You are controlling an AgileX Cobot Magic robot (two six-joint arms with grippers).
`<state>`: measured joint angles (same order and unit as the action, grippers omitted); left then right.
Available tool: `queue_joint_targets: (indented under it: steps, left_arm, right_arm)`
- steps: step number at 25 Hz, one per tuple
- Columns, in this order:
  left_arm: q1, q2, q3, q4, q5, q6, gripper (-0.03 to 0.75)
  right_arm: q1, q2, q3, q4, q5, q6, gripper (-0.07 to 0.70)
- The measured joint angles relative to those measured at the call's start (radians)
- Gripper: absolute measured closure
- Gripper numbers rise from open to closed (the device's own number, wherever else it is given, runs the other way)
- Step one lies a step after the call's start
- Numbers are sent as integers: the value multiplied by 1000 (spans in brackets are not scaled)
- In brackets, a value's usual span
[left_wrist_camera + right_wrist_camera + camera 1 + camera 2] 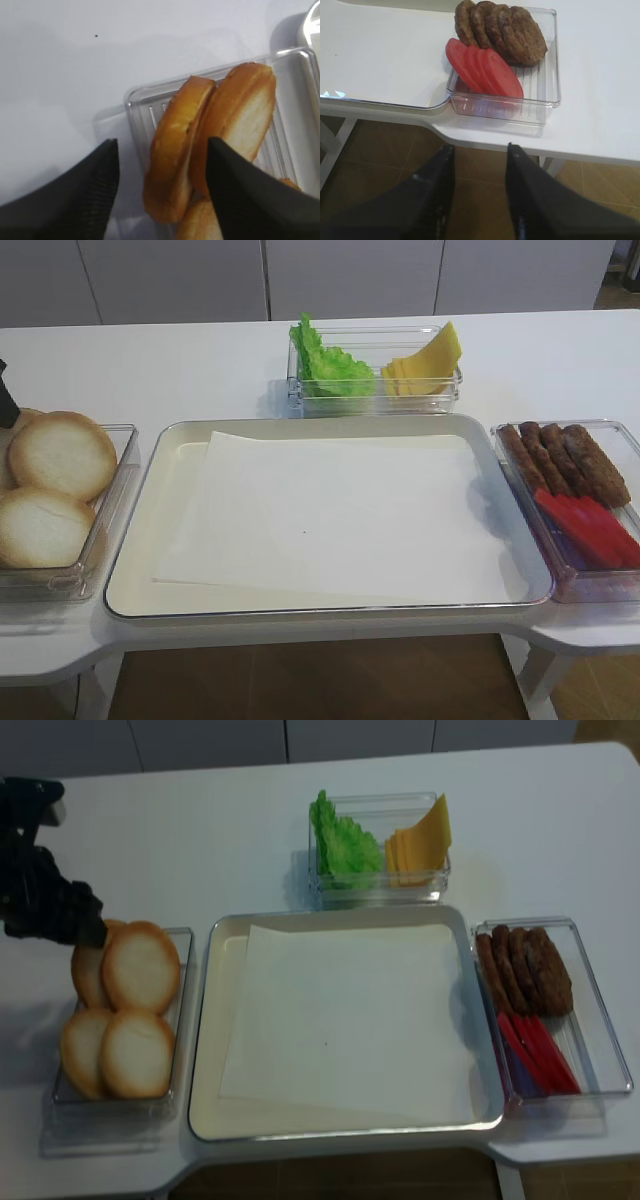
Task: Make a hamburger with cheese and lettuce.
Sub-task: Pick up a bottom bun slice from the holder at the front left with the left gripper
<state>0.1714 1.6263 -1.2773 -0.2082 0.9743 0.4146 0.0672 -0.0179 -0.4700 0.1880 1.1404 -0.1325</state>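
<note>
Left claw (162,150) hangs part open, gripping nothing, straddling a bun half (175,160) standing on edge in the container at the worktop's left edge, light and squishy, so pinch gently across its faces.

A sliver of the left gripper (6,400) is showing at the left edge, its jaws cut off. Just below and right of it, bun halves (62,453) are leaning in a clear bin (115,505). At the back centre, lettuce (328,362) and cheese (428,362) are sharing a container (375,400).
</note>
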Motion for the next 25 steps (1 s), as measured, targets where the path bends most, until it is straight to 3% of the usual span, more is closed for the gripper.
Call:
queue_joint_targets:
  steps: [12, 21, 25]
  left_arm:
    - [0, 29, -1, -2, -4, 0, 327]
    - [0, 32, -1, -3, 8, 2, 524]
    - [0, 32, -1, -3, 10, 2, 572]
  right_arm:
    - [0, 0, 0, 0, 0, 0, 351]
    - [0, 0, 0, 0, 0, 0, 351]
    - [0, 0, 0, 0, 0, 0, 351]
